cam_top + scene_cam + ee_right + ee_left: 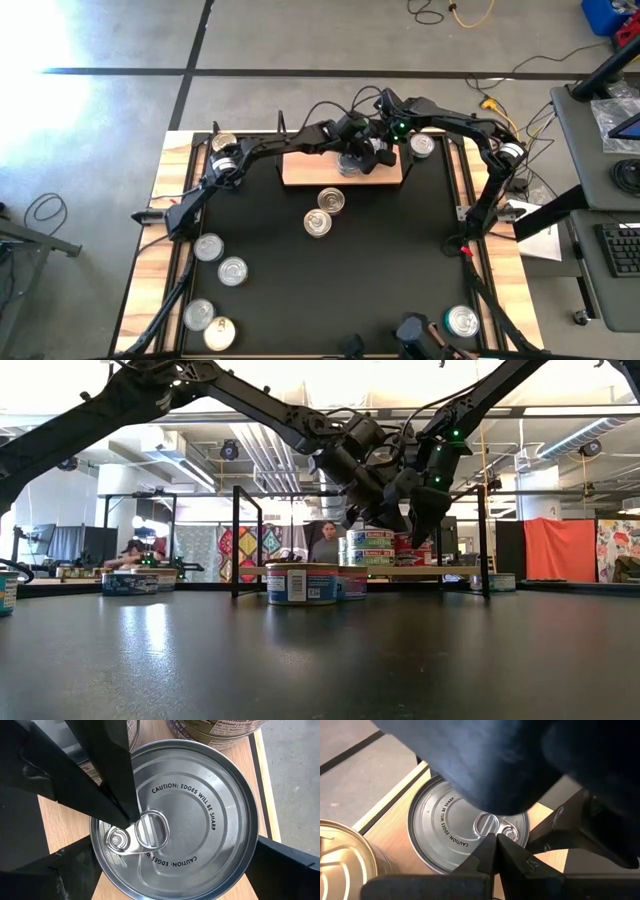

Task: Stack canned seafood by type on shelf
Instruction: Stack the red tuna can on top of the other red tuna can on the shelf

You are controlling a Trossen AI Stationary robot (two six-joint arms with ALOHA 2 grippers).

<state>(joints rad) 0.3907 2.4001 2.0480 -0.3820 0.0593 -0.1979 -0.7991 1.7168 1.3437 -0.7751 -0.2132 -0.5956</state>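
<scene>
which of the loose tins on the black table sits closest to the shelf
The gold-lid tin just in front of the shelf, at the table's middle. Its neighbour sits a step farther from the shelf; the rest lie near the table's edges.

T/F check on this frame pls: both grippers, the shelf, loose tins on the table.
1. Both grippers are over the shelf. True: left gripper and right gripper meet there.
2. The left gripper is wide open. False: its fingers are shut, tips at the pull tab of a silver-lidded tin.
3. The right gripper's fingers stand apart on either side of that tin. True.
4. The shelf holds no tins. False: stacked tins stand on it.
5. Two loose tins sit on the black table just in front of the shelf. True.
</scene>
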